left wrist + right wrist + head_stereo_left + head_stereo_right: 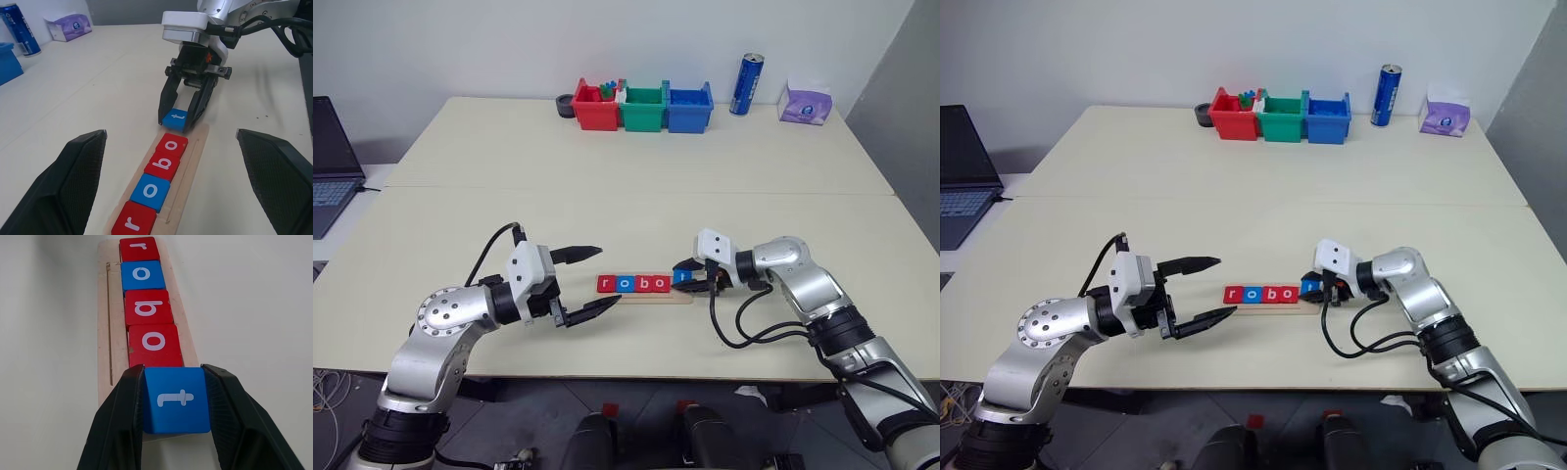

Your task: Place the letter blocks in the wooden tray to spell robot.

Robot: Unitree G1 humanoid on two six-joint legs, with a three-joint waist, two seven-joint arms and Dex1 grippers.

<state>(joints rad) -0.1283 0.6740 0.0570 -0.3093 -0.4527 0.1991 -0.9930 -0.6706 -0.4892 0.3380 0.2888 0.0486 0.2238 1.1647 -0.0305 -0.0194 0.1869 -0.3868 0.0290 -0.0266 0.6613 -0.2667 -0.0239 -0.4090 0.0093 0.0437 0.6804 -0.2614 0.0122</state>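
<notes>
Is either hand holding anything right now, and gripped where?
Right hand pinches the blue t block by its two opposite side edges, at the wooden tray's end. Left hand holds nothing.

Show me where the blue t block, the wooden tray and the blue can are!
blue t block (176, 399), right wrist view, its top face.
wooden tray (105, 323), right wrist view, bare wood beside the tiles.
blue can (745, 85), left eye view, its side.

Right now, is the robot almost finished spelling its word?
Almost! Four letter blocks, r, o, b, o, already sit in a row on the wooden tray. The right gripper has its fingers shut on the blue t block, at the end of the row. What's left: let go of it. The left gripper waits open beside the tray.
</notes>
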